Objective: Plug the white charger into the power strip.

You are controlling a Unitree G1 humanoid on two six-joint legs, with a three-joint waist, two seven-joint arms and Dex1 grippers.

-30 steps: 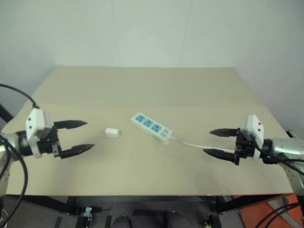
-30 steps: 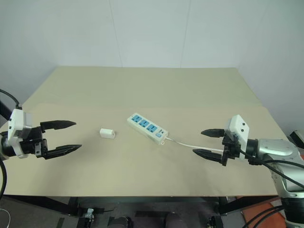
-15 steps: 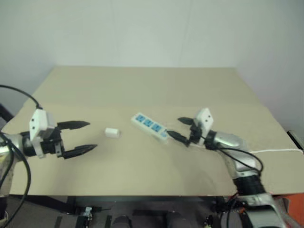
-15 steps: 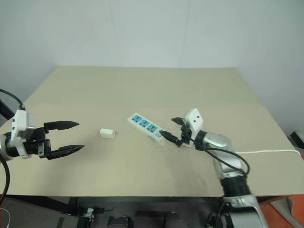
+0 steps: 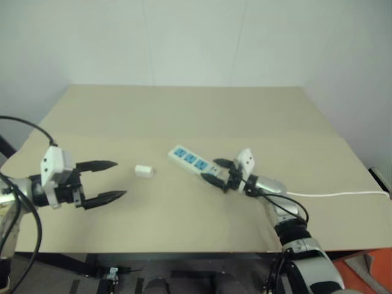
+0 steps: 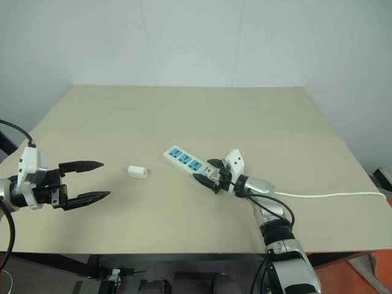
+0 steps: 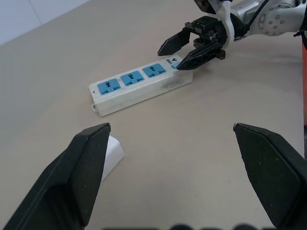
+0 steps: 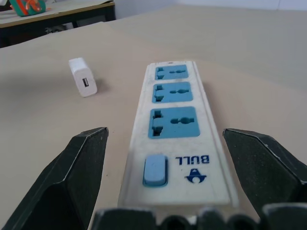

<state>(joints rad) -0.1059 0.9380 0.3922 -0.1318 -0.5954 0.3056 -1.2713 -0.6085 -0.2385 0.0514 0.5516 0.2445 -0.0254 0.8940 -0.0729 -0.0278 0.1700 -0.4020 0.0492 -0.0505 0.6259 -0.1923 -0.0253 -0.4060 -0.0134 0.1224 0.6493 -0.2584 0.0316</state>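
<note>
Right gripper [image 5: 214, 172] reached power strip [image 5: 195, 162], fingers spread.

white charger [image 6: 137, 172], white power strip [image 6: 188, 163], blue sockets

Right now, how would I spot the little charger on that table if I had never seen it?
Start at the tan table and find the long white power strip with three blue sockets near its middle. Beside the strip's far end, toward the robot's left, and apart from it, lies the white charger. It is a small plain block with no blue faces and no cord.
</note>
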